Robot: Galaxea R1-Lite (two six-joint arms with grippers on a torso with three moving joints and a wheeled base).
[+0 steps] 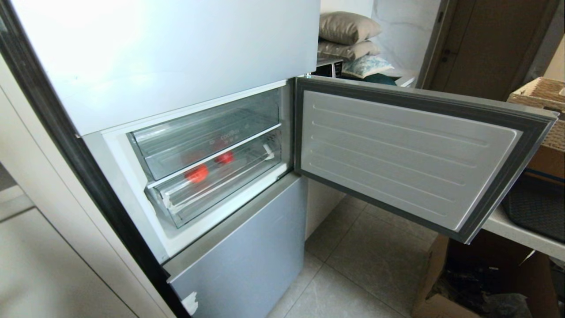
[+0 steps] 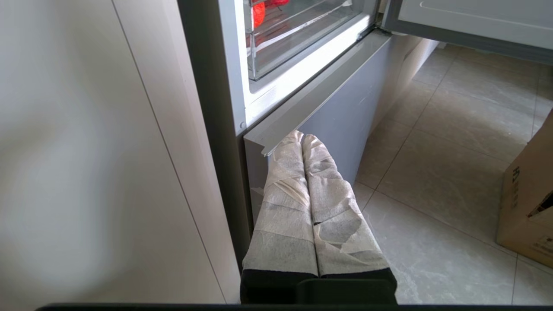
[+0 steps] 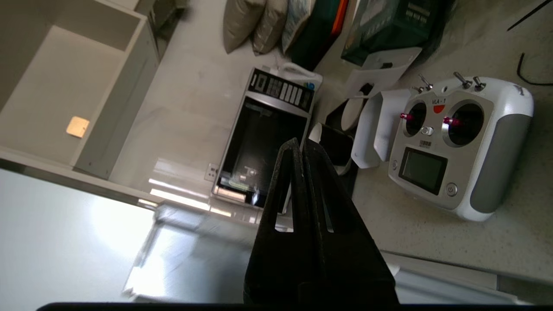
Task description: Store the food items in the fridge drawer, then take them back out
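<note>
Only in the head view is the whole fridge compartment seen, with its door [image 1: 410, 159] swung wide to the right and the two clear drawers pushed in; the food items [image 1: 197, 173] are seen as round orange-red shapes inside the lower fridge drawer [image 1: 212, 185], whose long axis runs across the compartment with its front lip facing outward. In the left wrist view the left gripper [image 2: 302, 138] is seen low beside the grey lower panel [image 2: 345, 112], its taped fingers pressed together and holding nothing. In the right wrist view the right gripper [image 3: 299, 144] is seen over a counter with a white remote controller [image 3: 458, 142] and a microwave [image 3: 268, 138], its black fingers closed together and empty.
</note>
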